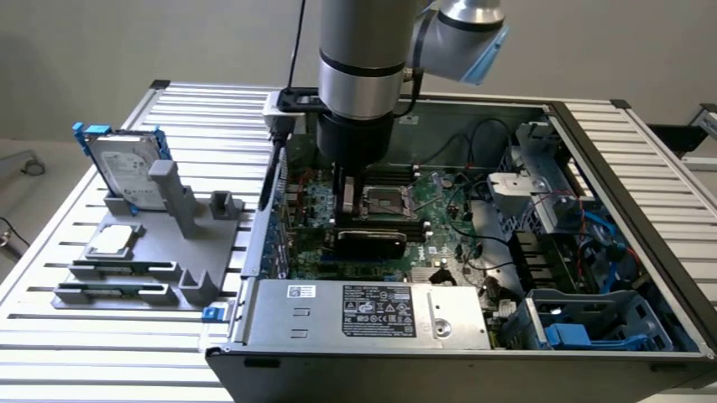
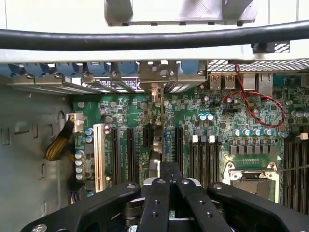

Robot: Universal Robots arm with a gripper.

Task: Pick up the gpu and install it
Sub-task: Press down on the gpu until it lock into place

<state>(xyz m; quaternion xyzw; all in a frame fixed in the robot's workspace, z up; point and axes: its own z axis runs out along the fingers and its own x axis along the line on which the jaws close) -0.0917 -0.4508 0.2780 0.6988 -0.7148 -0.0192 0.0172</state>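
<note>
Black jointed links of the gripper (image 2: 169, 168) sit closest to the wrist lens, converging to a point over the board. They appear clenched on nothing, above the gpu (image 1: 370, 243), a small flat card with a glossy black shroud, which sits under the gripper low inside the case, over the slot area and just beside the processor socket. Around it, the slatted aluminium table (image 1: 112, 353) carries the open grey steel computer case (image 1: 656, 252), and the thick silver-and-black arm (image 1: 358, 75) drops straight down into it. The green motherboard (image 1: 448, 218) covers the case floor, with the silver power supply box (image 1: 370, 312) along the edge nearest the exterior camera. Outside the case, to the exterior view's left, a grey moulded fixture (image 1: 146, 252) holds a silver hard drive in a blue frame (image 1: 123, 168), well apart from the work. In the wrist view the long black expansion slots (image 2: 130, 150) run parallel, beside the square metal CPU socket (image 2: 248, 174). Whether the card's edge has entered a slot I cannot tell. Seating it well would, I judge, depend on keeping the card square to its slot, with the bracket end lined up at the rear wall, and on pressing evenly so neither end tips and no cable gets caught.
</note>
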